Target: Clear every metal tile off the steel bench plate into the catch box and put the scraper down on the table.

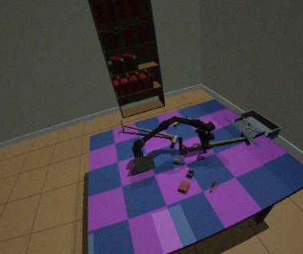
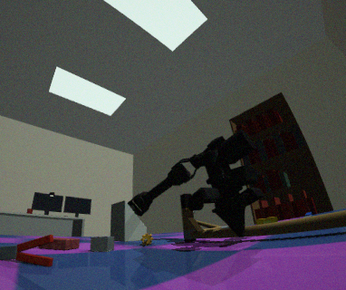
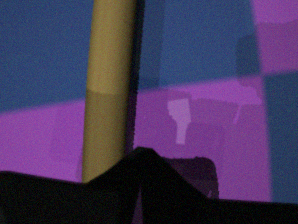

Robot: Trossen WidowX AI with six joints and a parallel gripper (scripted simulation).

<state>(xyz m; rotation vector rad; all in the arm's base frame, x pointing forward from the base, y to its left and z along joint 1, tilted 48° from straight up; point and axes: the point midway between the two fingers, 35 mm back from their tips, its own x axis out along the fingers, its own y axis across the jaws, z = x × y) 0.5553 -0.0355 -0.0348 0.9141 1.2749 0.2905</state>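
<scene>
- Claw point(image 1: 205, 146) point(image 2: 240, 233) point(image 3: 142, 151): narrow, tips together, nothing seen between them; dark lower edge of the wrist view hides the lower part of the near pole.
- Long scraper point(image 1: 228, 142) point(image 2: 312, 222) point(image 3: 108, 75): one, round tan pole, on the table point(image 1: 268, 171) point(image 2: 270, 269) point(image 3: 40, 132) at 3 o'clock from the arm's base point(image 1: 144, 163) (12 = top of top view); exterior view cuts off its far end.
- Bench plate point(image 1: 239, 126): one, grey, at 2 o'clock; several small tiles on it, too small to count surely.
- Catch box point(image 1: 274, 132): one, grey, straight-walled, beyond the plate; interior partly hidden.
- Red block point(image 1: 184, 186) point(image 2: 63, 244): one, oblong, at 4 o'clock.
- Checkered tabletop, blue and magenta.
</scene>
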